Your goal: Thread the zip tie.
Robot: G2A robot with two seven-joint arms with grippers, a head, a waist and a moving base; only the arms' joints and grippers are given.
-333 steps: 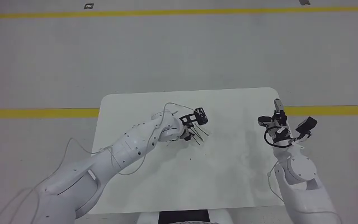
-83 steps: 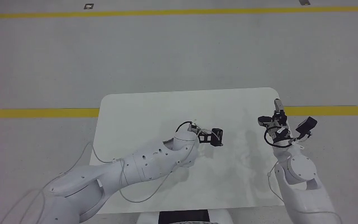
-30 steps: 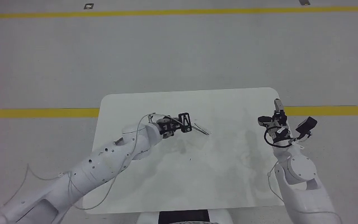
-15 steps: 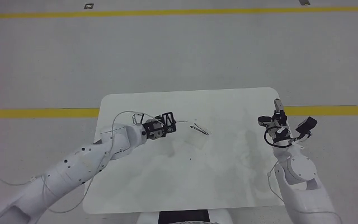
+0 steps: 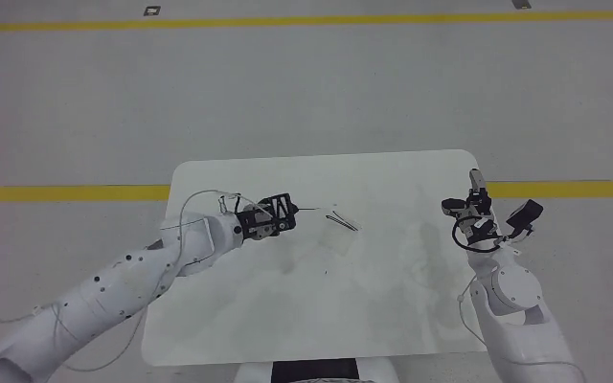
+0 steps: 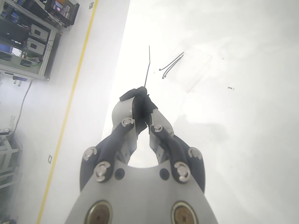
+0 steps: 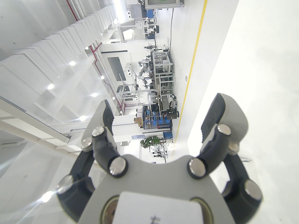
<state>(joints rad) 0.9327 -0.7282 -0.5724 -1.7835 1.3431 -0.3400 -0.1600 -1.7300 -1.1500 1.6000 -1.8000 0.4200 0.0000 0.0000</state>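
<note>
Zip tie (image 6: 147, 68) pinched by one end in tightly closed left claw (image 6: 140, 94), sticking out over tabletop (image 5: 383, 306), near three loose ties (image 6: 171, 62) lying there. Right claw (image 7: 162, 100) spread wide, holding nothing, at tabletop's right edge.

White jointed arms (image 5: 134, 282), thin cables (image 5: 196, 193), black-grey tools (image 6: 141, 92), silver screws (image 6: 125, 122).

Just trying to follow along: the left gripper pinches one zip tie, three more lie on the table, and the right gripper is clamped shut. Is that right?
Not quite. The right gripper is open, its fingers spread with nothing between them, as the right wrist view shows. The rest holds: the left gripper pinches one zip tie, and three more zip ties lie on the table.
</note>
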